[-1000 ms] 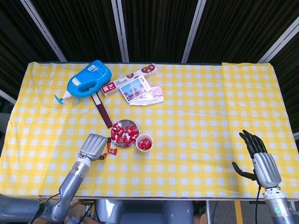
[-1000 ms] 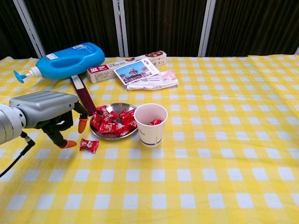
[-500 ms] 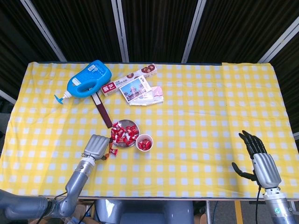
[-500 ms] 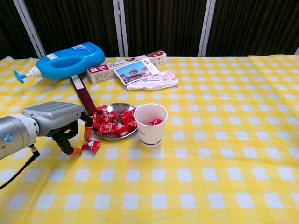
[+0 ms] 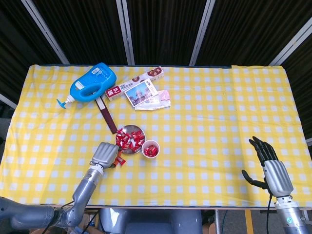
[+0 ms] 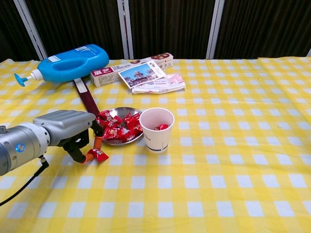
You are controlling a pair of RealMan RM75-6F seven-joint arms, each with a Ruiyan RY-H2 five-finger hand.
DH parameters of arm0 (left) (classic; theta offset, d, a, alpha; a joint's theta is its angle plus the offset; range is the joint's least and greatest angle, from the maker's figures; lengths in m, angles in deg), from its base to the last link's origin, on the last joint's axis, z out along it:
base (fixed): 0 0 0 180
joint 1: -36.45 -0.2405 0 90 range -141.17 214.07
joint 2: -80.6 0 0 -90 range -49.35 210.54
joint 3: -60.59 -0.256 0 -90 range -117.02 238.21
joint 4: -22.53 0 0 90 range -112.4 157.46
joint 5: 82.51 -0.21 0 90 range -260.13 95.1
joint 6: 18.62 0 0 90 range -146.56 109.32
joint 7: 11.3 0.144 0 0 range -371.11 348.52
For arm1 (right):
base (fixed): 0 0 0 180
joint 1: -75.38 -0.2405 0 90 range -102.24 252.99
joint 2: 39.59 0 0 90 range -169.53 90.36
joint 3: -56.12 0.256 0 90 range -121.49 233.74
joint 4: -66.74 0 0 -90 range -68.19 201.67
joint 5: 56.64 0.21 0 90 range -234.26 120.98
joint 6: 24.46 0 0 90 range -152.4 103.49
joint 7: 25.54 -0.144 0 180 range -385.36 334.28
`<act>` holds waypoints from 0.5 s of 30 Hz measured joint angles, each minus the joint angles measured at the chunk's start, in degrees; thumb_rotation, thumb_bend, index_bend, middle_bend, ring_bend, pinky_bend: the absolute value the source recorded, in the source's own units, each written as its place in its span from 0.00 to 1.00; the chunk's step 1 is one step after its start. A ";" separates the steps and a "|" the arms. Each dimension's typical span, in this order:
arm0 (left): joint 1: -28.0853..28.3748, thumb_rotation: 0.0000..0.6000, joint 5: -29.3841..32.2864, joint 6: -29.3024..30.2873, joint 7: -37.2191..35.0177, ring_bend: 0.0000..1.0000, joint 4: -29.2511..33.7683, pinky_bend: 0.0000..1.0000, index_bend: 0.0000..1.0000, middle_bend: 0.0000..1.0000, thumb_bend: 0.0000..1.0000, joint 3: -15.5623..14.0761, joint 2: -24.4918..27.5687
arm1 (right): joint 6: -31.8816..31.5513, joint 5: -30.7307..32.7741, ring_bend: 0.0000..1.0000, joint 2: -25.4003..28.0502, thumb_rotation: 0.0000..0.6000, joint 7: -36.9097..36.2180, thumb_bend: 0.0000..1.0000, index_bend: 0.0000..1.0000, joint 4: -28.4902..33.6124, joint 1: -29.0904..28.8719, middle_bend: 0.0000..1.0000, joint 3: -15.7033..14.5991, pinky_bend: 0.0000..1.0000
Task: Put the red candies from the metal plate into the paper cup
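We saw the left hand (image 6: pixel 68 128) just left of the plate (image 6: pixel 118 141), fingertips touching a stray candy (image 6: pixel 98 154); grip unclear. Right hand (image 5: pixel 271 167) lay open, empty.

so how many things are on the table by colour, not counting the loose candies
blue: 1, detergent bottle
white: 1, paper cup
silver: 1, metal plate
dark red: 1, flat strip
printed paper or card: 3, long box, postcard, pink packet
total: 7
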State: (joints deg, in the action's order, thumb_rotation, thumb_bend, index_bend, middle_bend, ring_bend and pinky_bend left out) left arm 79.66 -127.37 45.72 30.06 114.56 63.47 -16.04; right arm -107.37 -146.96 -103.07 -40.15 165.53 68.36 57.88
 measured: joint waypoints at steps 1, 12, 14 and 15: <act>-0.03 1.00 -0.10 0.00 -0.01 0.97 -0.10 0.99 0.58 0.93 0.45 0.03 -0.17 | -0.01 0.00 0.00 0.01 1.00 -0.08 0.39 0.00 -0.01 0.04 0.00 -0.04 0.00; -0.83 1.00 -2.85 1.29 -0.53 0.97 2.44 0.99 0.60 0.93 0.46 0.25 0.65 | -0.06 -0.04 0.00 0.07 1.00 -0.06 0.39 0.00 0.12 0.05 0.00 -0.06 0.00; -1.02 1.00 -3.60 1.77 -0.69 0.97 3.93 0.99 0.59 0.93 0.46 0.36 1.60 | -0.07 -0.03 0.00 0.08 1.00 -0.10 0.39 0.00 0.12 0.04 0.00 -0.02 0.00; -1.12 1.00 -4.18 2.12 -0.79 0.97 5.08 0.99 0.59 0.93 0.46 0.49 2.34 | -0.08 -0.03 0.00 0.08 1.00 -0.12 0.39 0.00 0.13 0.03 0.00 -0.01 0.00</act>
State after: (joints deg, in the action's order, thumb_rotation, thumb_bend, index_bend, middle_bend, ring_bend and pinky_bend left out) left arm 78.55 -131.55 47.84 29.27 119.65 63.96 -13.69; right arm -107.44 -146.99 -102.99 -40.26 165.66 68.39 57.86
